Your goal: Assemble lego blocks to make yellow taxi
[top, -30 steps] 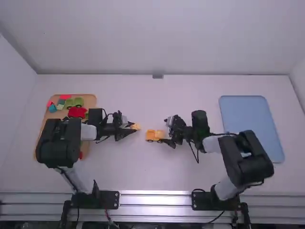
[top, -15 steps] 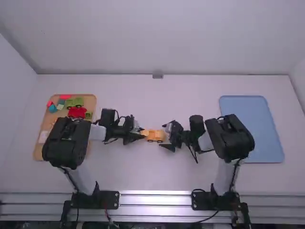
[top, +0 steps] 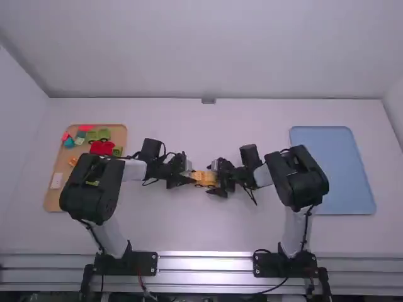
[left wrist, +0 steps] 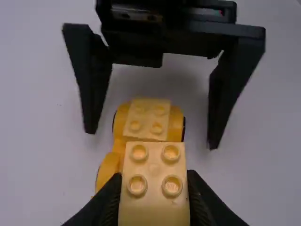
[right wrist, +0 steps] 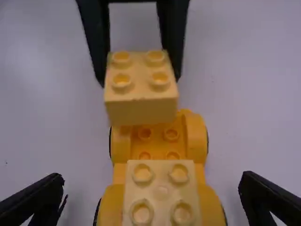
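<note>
Taxi base just below centre in high view, likely light, rigid, apt to roll, best pinched by its sides; left gripper clamped on pale yellow block, right gripper spread, empty, astride base.

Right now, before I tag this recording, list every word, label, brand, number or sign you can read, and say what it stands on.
No readable text.
Yellow brick in the left gripper: studs, no lettering I can make out.
Wheeled yellow base and the brick on it: none I can make out.
White rectangle on the brown tray: too small to tell whether it bears print.
</note>
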